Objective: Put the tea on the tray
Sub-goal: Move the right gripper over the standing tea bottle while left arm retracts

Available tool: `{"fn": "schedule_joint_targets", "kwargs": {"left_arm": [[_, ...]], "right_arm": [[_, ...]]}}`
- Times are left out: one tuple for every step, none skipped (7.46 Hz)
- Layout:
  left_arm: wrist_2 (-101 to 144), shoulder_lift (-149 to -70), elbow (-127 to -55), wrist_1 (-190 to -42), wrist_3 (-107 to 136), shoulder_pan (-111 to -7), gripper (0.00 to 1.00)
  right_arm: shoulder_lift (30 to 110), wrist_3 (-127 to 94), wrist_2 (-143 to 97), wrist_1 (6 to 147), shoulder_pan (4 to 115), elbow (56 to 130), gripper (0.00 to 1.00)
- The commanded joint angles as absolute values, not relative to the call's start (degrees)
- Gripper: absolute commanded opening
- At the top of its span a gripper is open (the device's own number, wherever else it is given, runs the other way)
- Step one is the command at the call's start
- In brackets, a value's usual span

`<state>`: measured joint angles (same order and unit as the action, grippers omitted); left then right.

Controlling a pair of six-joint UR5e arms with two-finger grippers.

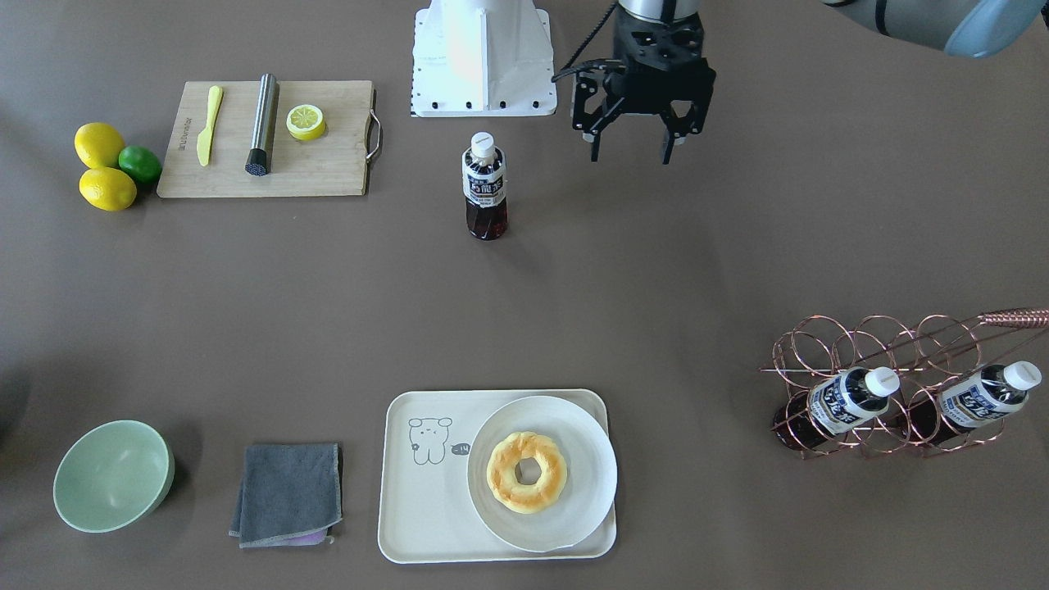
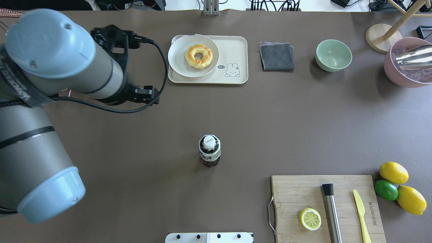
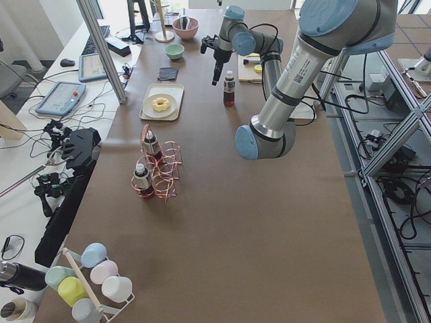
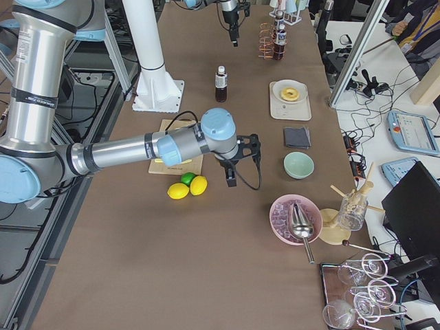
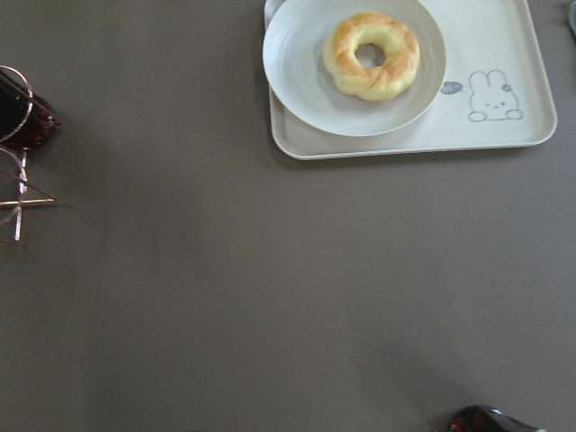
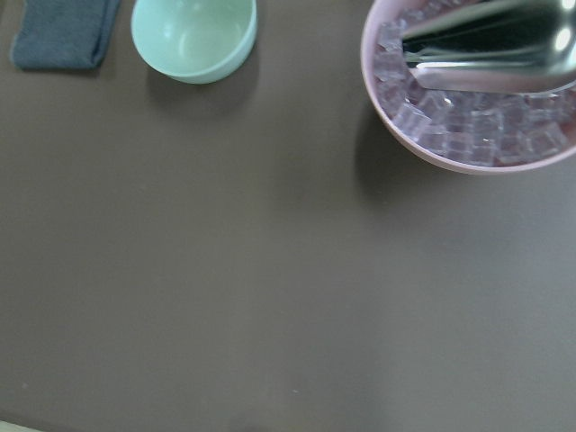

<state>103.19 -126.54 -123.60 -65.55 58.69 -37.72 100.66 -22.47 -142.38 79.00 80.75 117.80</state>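
The tea (image 1: 484, 187) stands upright by itself mid-table, a clear bottle of dark drink with a white cap; it also shows in the overhead view (image 2: 209, 151). The cream tray (image 1: 418, 508) with its line drawing lies at the far edge, and a plate covers much of it. My left gripper (image 1: 628, 156) hangs open and empty above the table, beside the tea on the robot's left and apart from it. My right gripper (image 4: 230, 180) shows only in the exterior right view, near the lemons, and it is open and empty.
A white plate (image 1: 541, 471) with a doughnut (image 1: 526, 472) sits on the tray. A copper wire rack (image 1: 901, 385) holds two more bottles. Also on the table are a cutting board (image 1: 328, 164), lemons and a lime (image 1: 138, 162), a green bowl (image 1: 113, 475), a grey cloth (image 1: 287, 492) and a pink ice bowl (image 6: 477, 81).
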Motion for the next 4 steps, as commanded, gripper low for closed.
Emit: {"fn": "schedule_joint_targets", "kwargs": {"left_arm": [[118.2,-115.5,-125.4,-65.7,38.1,-53.8,0.91],[122.0,-113.4,-124.4,-65.8,31.6,-58.2,0.91],[123.9,-110.9,-123.7,-65.8,25.2,-62.3,0.91],[124.2,-108.9,-122.6,-66.1,19.7,-65.1,0.91]], "right_arm": [[92.2,-40.7,-136.2,79.0,67.5,123.2,1.00],[88.9,-45.8,-133.5,79.1,63.2,123.7,0.99],[86.4,-53.7,-128.1,79.2,55.9,125.9,0.99],[83.3,-60.7,-123.2,79.4,49.5,126.7,0.98]]}}
